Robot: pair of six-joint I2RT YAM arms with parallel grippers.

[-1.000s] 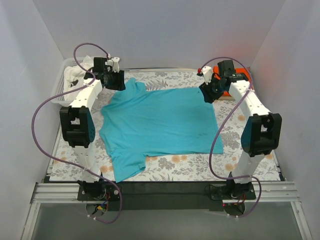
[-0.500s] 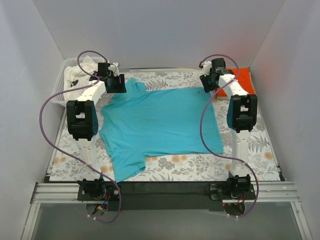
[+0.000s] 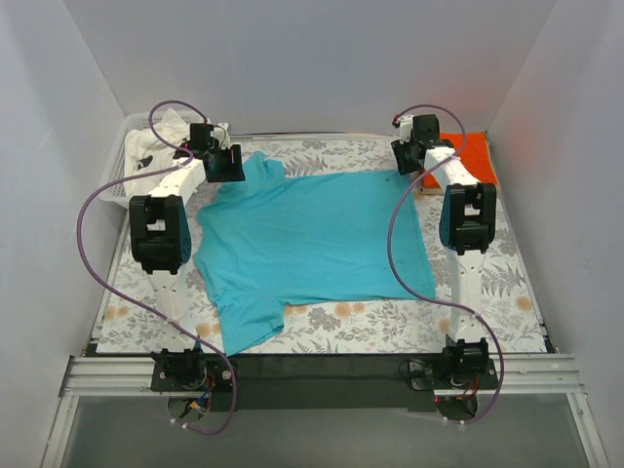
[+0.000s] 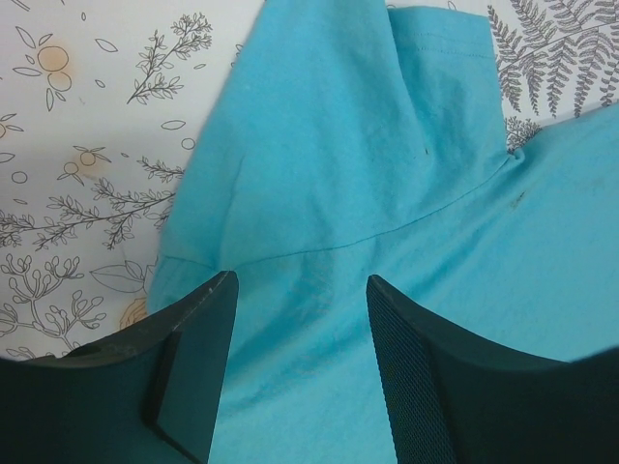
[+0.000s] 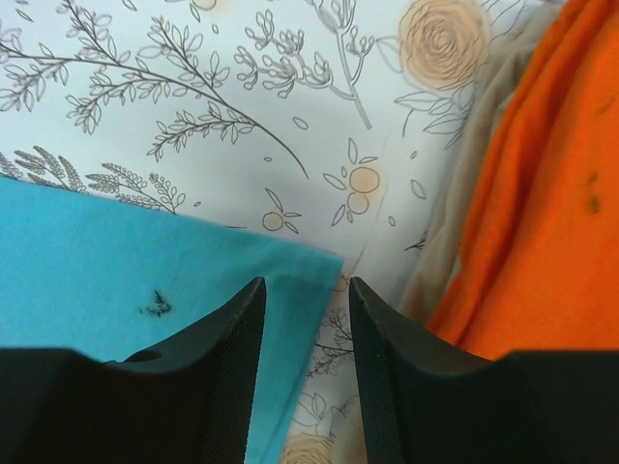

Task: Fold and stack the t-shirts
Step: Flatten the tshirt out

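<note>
Two robot arms reach to the far corners of a teal t-shirt [image 3: 312, 239], which lies spread flat across the middle of the flower-printed worktop [image 3: 390, 327]. The left claw [image 4: 300, 278], at the upper left of the overhead view, hangs with its jaws wide apart over the shirt's sleeve and shoulder, gripping nothing. The right claw [image 5: 305, 282], at the upper right, is parted more narrowly above the shirt's hem corner, and an orange t-shirt [image 5: 542, 213] lies just beside that corner, toward the right edge.
</note>
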